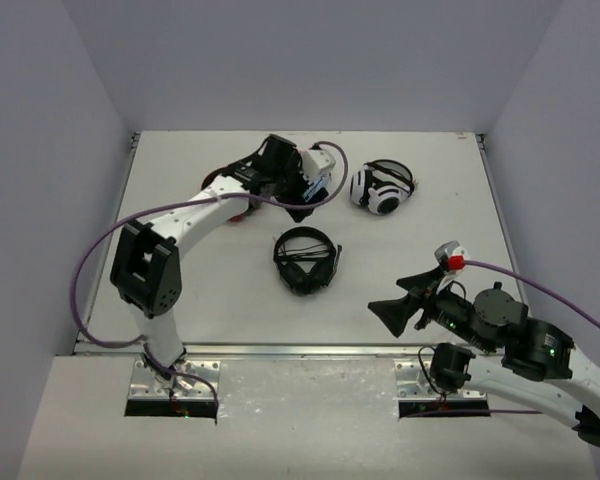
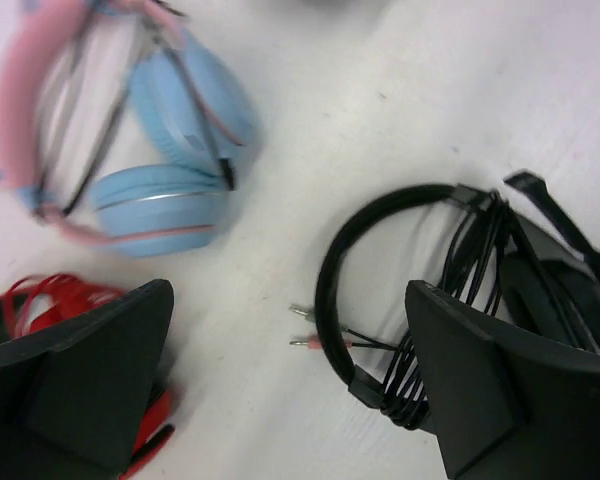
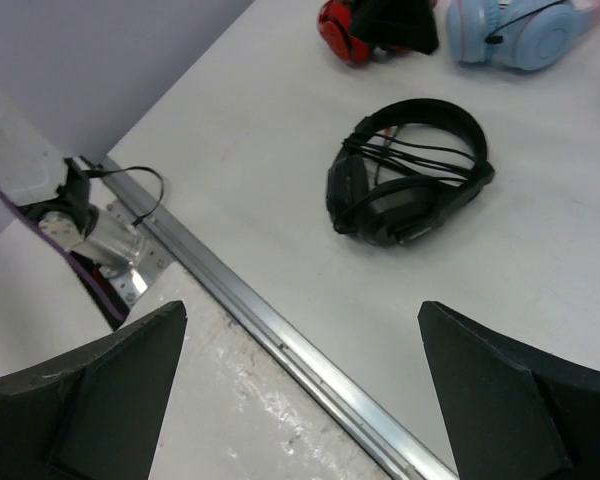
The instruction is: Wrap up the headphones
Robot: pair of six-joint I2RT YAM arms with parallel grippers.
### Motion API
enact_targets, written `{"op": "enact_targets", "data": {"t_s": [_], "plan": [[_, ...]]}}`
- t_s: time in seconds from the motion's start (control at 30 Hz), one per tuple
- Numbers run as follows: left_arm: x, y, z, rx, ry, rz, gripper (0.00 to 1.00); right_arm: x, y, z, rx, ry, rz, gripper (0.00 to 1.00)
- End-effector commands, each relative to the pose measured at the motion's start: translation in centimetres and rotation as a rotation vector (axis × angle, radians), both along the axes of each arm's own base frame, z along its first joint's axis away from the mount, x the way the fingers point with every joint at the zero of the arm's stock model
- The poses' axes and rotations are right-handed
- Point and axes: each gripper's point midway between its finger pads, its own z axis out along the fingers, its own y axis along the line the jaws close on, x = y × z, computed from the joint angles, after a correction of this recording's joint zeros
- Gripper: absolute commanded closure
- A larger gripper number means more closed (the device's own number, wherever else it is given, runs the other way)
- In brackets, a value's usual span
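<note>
1. Since lying flat at middle of desk [image 1: 430,260] with cable [image 2: 410,395] looped round headband [image 2: 332,262], treat headphones [image 1: 302,275] as nearly wrapped.
2. Bring left pincer [image 2: 290,390], wide open and empty, down over loose plug ends [image 2: 302,327].
3. Use right pincer [image 3: 305,400], likewise agape and empty near front edge, to steady a cup [image 3: 400,212].
4. Tuck plugs in without dragging coils.
</note>
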Motion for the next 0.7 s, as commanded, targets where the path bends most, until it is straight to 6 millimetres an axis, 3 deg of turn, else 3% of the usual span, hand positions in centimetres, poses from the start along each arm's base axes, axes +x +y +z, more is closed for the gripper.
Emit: {"op": "enact_targets", "data": {"t_s": [0.0,0.03,0.07,0.1,0.13,0.17,0.2,0.23,0.27,0.3,0.4,0.43,0.67], "plan": [[1.7,3.4,11.7,-0.203,-0.234,0.393,0.0,2.2,-2.2,1.3,-0.078,-0.06,-0.144,0.01],[1.3,7.7,17.3,-0.275,-0.381,0.627,0.0,3.6,-3.9,-0.5,-0.195,-0.04,-0.259,0.01],[0.1,10.4,16.5,-0.39,-0.335,0.869,0.0,4.3,-5.1,-1.2,-0.254,-0.027,-0.342,0.01],[-1.1,13.6,17.5,-0.451,-0.369,1.057,0.0,4.4,-7.1,-1.7,-0.306,0.02,-0.437,0.01],[-4.6,18.0,19.3,-0.494,-0.415,1.224,0.0,5.3,-9.1,-1.4,-0.349,0.007,-0.565,0.01],[-6.3,19.6,17.3,-0.488,-0.391,1.279,0.0,5.6,-9.9,-1.7,-0.416,0.016,-0.617,0.01],[-8.0,20.8,16.6,-0.468,-0.389,1.294,0.0,5.3,-11.1,-1.3,-0.438,0.033,-0.664,0.01],[-10.7,22.5,18.1,-0.537,-0.431,1.308,0.0,5.5,-11.8,-0.9,-0.459,0.023,-0.703,0.01],[-12.1,23.5,15.5,-0.51,-0.422,1.338,0.0,5.5,-12.2,-0.7,-0.49,0.021,-0.716,0.01],[-14.1,25.1,16.6,-0.583,-0.477,1.365,0.0,5.5,-12.4,-0.7,-0.5,0.018,-0.722,0.01],[-16.3,27.0,14.6,-0.584,-0.509,1.404,0.0,5.7,-12.5,-1.4,-0.516,0.007,-0.739,0.01],[-17.3,27.7,15.0,-0.622,-0.537,1.407,0.0,5.8,-12.4,-1.7,-0.526,0.001,-0.739,0.01],[-18.1,28.5,12.5,-0.586,-0.535,1.436,0.0,5.9,-11.7,-3.5,-0.534,0.022,-0.73,0.01]]}}
